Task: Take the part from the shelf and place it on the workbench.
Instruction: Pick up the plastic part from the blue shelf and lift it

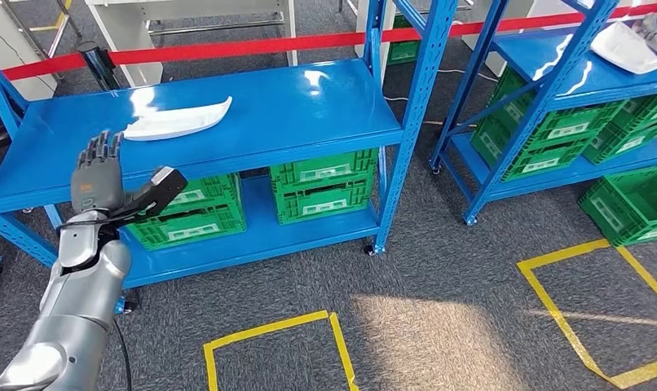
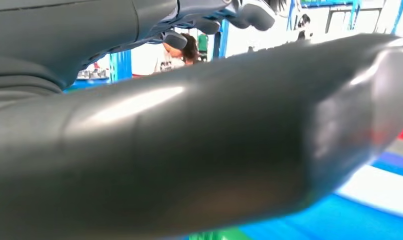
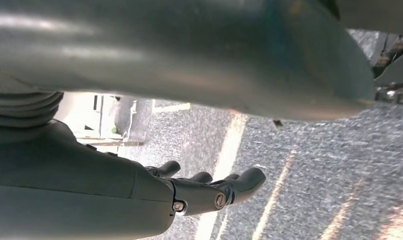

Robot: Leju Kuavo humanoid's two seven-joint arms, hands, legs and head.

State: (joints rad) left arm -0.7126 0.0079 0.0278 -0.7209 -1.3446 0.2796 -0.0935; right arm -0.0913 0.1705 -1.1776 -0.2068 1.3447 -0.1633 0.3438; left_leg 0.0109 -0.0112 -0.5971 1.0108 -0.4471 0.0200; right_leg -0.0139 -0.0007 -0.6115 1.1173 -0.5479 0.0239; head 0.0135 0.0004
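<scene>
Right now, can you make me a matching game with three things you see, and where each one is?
Things:
1. white part
2. left hand
3. green crates

Places:
A. on the lower shelf
B. lying on the top of the blue shelf
C. raised in front of the shelf, fingers spread, holding nothing

Pairs: 1-B, 2-C, 3-A

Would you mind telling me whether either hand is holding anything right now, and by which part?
Nothing is held. The left hand is raised open short of the white part on the shelf; the right hand hangs empty over the floor.
</scene>
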